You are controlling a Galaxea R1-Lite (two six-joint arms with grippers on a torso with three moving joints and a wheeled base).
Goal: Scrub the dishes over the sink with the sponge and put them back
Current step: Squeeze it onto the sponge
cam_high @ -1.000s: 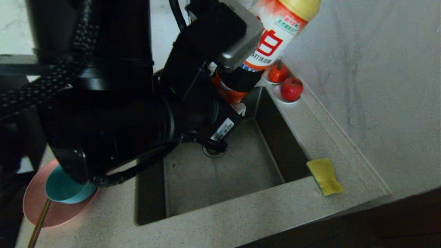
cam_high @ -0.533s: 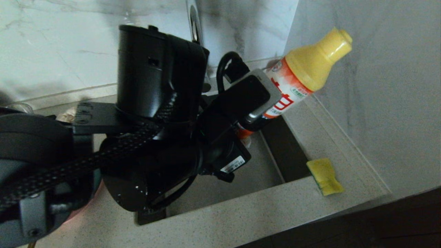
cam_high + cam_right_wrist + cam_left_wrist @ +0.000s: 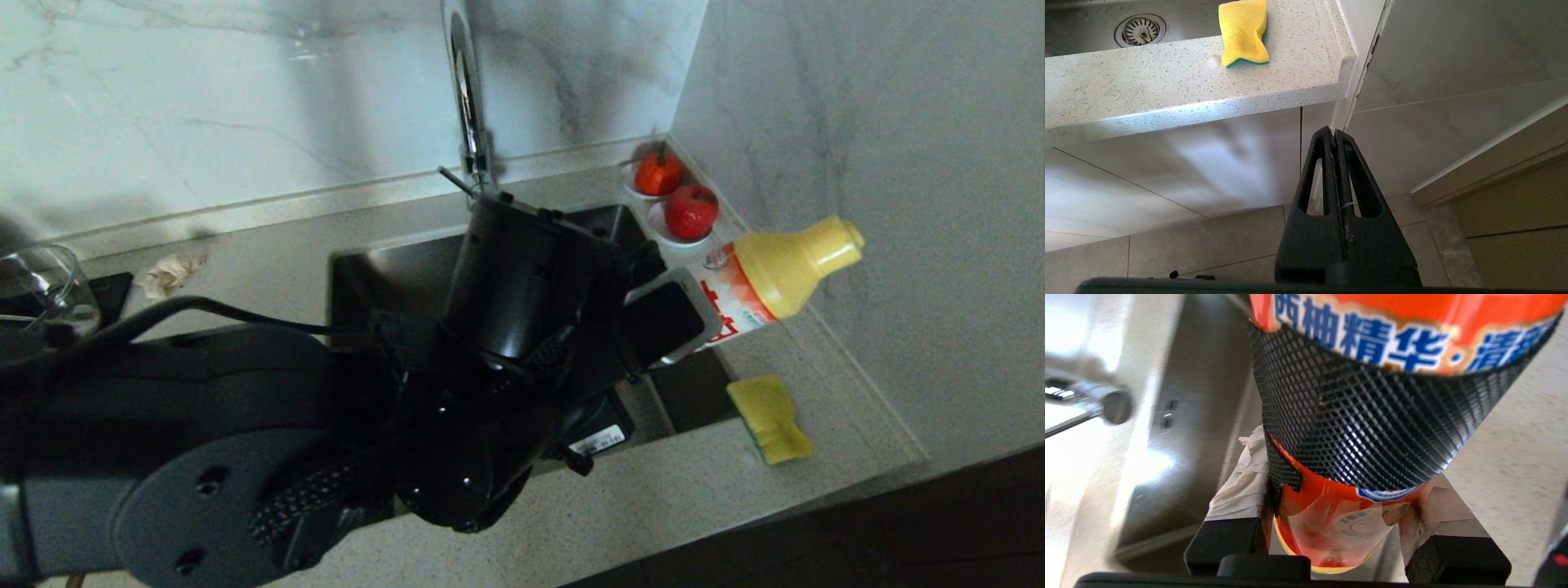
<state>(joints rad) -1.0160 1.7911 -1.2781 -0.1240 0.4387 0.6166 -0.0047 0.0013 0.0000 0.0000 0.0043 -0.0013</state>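
My left gripper (image 3: 1339, 494) is shut on an orange-and-white detergent bottle (image 3: 771, 278) with a yellow cap. The bottle leans with its cap toward the right wall, above the counter just right of the sink (image 3: 384, 269). The left wrist view shows white-wrapped fingers (image 3: 1241, 486) pressing both sides of the bottle (image 3: 1367, 416) at its black mesh band. The yellow sponge (image 3: 769, 418) lies on the counter at the sink's near right corner, below the bottle, also seen as the sponge (image 3: 1244, 32). My left arm (image 3: 506, 343) hides the dishes. My right gripper (image 3: 1334, 134) hangs shut and empty below the counter edge.
A chrome faucet (image 3: 467, 106) rises behind the sink. Two red fruits (image 3: 691, 211) on white saucers sit in the back right corner. A glass cup (image 3: 41, 286) and a paper wad (image 3: 167, 273) are at the far left. The drain (image 3: 1139, 29) shows in the basin.
My left arm has swung the bottle down and to the right, from high over the sink to above the counter near the sponge. The arm now covers the plate and bowl.
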